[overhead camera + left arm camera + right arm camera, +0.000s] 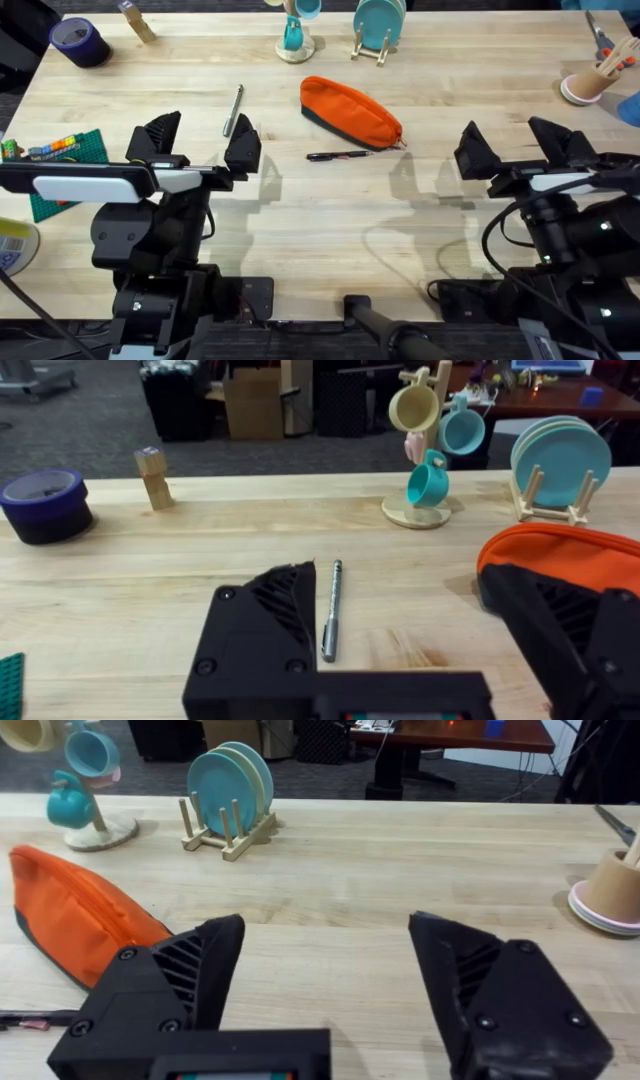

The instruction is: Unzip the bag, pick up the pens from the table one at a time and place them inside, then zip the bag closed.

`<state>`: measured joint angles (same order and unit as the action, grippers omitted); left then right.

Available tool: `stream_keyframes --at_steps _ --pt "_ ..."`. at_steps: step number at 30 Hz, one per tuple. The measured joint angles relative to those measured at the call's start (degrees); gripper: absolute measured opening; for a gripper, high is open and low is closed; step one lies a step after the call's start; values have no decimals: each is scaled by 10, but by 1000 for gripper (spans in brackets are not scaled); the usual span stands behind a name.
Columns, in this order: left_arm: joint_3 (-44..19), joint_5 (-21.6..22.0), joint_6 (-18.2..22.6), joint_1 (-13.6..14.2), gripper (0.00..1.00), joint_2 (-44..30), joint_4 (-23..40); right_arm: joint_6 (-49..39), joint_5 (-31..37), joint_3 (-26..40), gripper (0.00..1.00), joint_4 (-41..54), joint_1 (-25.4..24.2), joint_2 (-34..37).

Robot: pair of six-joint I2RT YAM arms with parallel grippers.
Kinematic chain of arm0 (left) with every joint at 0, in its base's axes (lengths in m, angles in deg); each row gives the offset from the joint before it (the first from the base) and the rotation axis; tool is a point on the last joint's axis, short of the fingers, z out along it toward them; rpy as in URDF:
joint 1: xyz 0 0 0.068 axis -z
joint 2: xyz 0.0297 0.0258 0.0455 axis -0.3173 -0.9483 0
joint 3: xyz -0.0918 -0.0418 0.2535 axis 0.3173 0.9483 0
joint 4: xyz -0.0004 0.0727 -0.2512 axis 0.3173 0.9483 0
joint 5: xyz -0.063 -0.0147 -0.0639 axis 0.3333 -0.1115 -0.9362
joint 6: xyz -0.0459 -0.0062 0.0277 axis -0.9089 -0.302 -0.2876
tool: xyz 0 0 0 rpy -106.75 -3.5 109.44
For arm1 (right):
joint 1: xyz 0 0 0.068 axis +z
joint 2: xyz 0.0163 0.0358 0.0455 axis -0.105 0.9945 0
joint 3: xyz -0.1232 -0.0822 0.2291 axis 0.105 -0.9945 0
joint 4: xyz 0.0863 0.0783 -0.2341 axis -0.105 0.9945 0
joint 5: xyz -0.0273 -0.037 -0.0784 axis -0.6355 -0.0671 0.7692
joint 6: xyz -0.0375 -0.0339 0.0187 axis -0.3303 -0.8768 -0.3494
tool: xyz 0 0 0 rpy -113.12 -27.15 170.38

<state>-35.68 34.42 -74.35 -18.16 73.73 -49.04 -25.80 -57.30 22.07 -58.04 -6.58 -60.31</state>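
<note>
Landmark: the bag (351,111), an orange pouch with a dark lower strip, lying flat on the table (330,215) toward the far middle, long axis slanting away from the left arm's side toward the right arm's side.
Bag state: no opening can be made out along its top; whether the zipper is fully closed cannot be told.
Silver pen (233,110): on the table, well to the left of the bag, lying roughly front to back, apart from the bag.
Black pen (338,155): on the table just in front of the bag's near edge, lying crosswise, close to the bag; whether it touches cannot be told.
Left gripper (200,145): to the left of the bag and nearer the bases, fingers spread wide, nothing between them; the silver pen lies just beyond its right finger.
Right gripper (512,145): to the right of the bag and nearer the bases, fingers spread wide, holding nothing, well apart from the bag.
Mug tree (296,30): behind the bag, at the far table edge.
Plate rack (378,28): behind the bag, just right of the mug tree.
</note>
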Motion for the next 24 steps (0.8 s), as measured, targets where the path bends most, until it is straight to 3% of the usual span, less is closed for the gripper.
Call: stream_keyframes --at_steps 24 --pt "-2 0 2 0 993 0 -2 2 5 4 996 17 -1 1"
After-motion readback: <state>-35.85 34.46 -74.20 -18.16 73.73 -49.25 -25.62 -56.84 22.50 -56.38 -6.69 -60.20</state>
